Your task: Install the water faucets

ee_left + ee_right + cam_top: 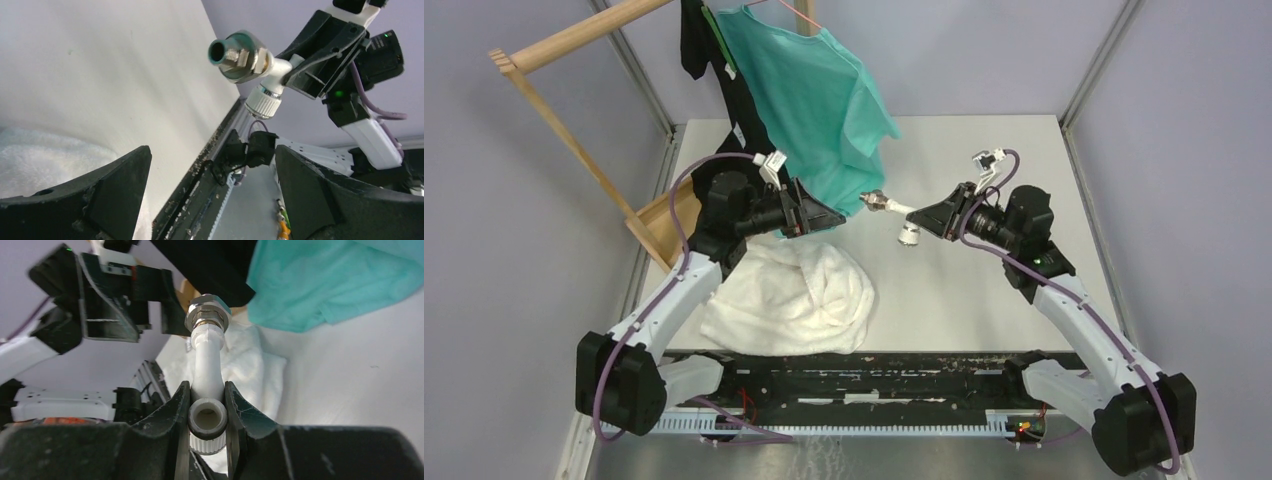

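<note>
The right hand [206,390] clenches the white spout [207,360] between its 2 fingers, raised above the desk [994,290]. The silver fitting [208,315] on the spout's far end faces the left hand [212,150], which gapes released near a white towel [794,290].

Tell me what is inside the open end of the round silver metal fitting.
The round silver metal fitting on the white plastic spout shows a dark hollow bore with a greenish rim. Deeper inside is too dark to see.

White spout [207,365] aloft, silver fitting [208,315] at tip
</note>
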{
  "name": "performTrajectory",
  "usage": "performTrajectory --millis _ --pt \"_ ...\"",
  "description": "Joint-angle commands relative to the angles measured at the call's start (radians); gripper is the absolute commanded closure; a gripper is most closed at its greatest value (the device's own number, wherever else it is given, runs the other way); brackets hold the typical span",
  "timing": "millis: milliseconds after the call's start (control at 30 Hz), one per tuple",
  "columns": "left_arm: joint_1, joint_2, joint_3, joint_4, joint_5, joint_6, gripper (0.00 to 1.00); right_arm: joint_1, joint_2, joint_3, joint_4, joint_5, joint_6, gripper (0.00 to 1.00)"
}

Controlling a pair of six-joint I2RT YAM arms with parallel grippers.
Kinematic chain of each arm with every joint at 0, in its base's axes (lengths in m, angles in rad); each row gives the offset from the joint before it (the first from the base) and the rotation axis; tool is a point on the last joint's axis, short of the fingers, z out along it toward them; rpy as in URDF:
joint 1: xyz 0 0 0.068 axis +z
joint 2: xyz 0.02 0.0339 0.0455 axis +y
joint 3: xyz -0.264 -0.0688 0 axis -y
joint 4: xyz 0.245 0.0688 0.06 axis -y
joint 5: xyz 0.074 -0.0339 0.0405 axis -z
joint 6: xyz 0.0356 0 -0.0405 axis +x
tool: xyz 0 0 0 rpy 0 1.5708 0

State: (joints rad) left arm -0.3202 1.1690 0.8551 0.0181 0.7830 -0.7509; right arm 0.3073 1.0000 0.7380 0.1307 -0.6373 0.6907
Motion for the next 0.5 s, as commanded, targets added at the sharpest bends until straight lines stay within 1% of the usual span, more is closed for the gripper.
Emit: performTrajectory --millis 0,133,167,333,467 --pt "0.016 -0.001 -0.074 0.320 0.147 -0.194 0.01 -0.011 0.002 0.047 0.294 -0.182 0.176 0.99" --pt "0.017 0.012 -0.128 0.510 0.182 -0.316 0.01 -0.012 0.028 0.053 0.394 -0.232 0.261 0.99" --pt "0.017 0.019 -0.144 0.606 0.189 -0.357 0.01 -0.012 0.037 0.055 0.419 -0.243 0.282 0.99" --pt "0.017 0.057 -0.201 0.950 0.236 -0.573 0.01 -0.011 0.075 0.051 0.536 -0.277 0.374 0.99" --pt "0.016 0.079 -0.213 1.088 0.243 -0.665 0.01 -0.011 0.098 0.043 0.625 -0.303 0.440 0.99"
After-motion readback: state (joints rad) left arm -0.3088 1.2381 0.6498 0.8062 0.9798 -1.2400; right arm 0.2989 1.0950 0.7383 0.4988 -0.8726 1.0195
